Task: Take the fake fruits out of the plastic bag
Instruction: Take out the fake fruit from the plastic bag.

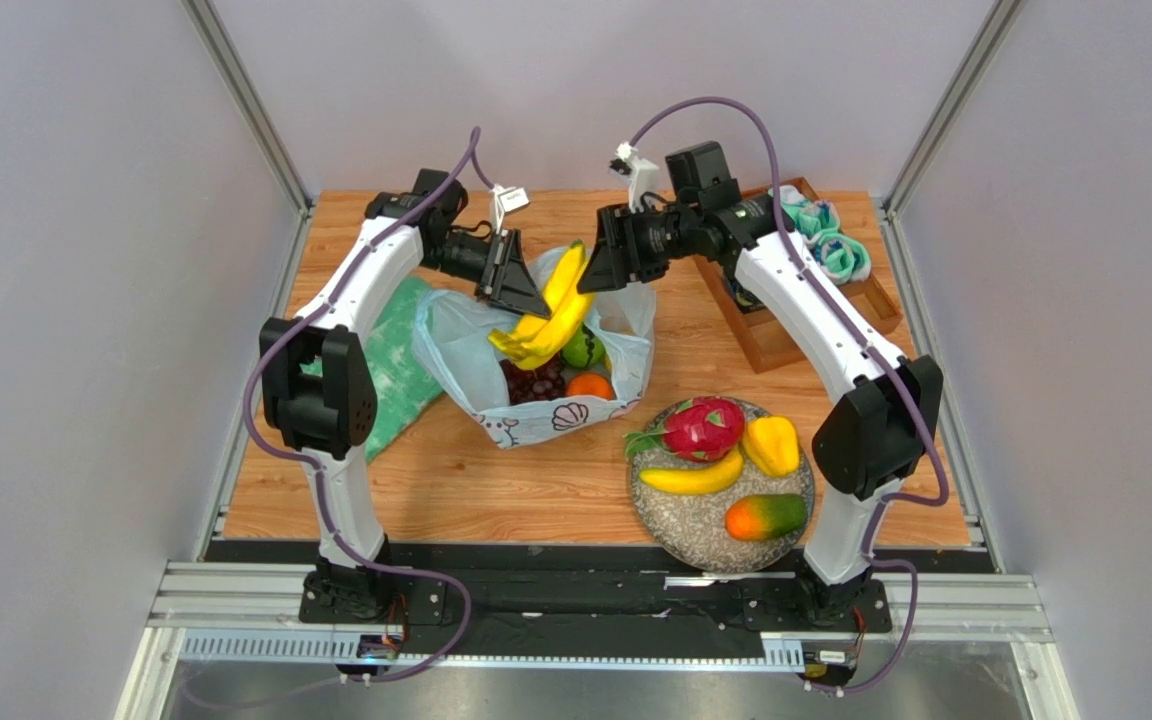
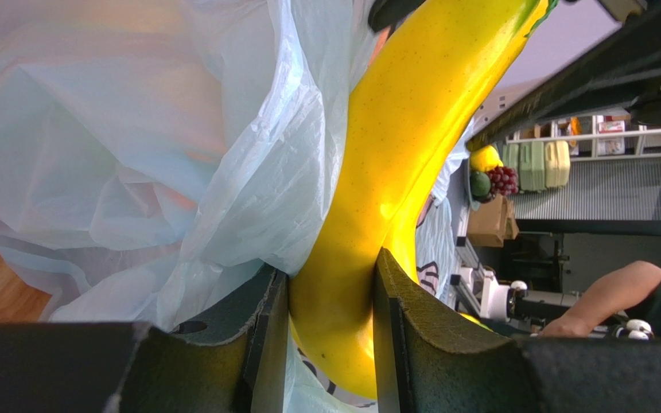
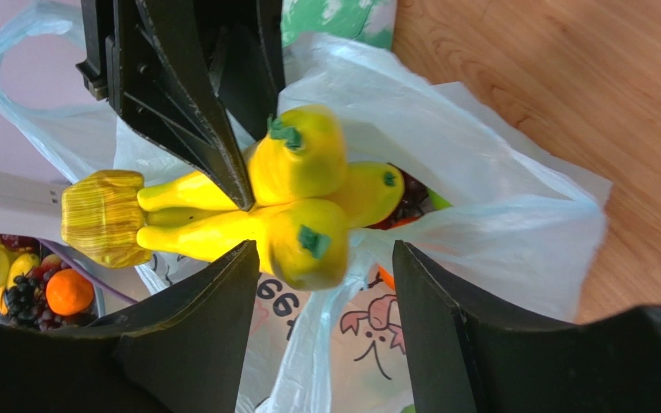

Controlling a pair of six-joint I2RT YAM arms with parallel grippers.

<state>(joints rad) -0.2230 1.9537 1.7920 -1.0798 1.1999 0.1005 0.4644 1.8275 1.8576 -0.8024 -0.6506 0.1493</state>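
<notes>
Above the plastic bag (image 1: 530, 405), the left claw (image 2: 330, 280) is grasping the banana bunch (image 1: 555, 308), the right claw (image 3: 325, 258) hovering released; lifting straight up is likely sparing the film.

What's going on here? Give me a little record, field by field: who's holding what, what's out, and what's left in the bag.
Left gripper: clamped on the banana bunch at the plastic bag mouth
Right gripper: open, jaws apart, facing the bunch's tips
In bag: grapes, orange, green fruit
On plate: dragon fruit, single banana, yellow fruit, mango
</notes>
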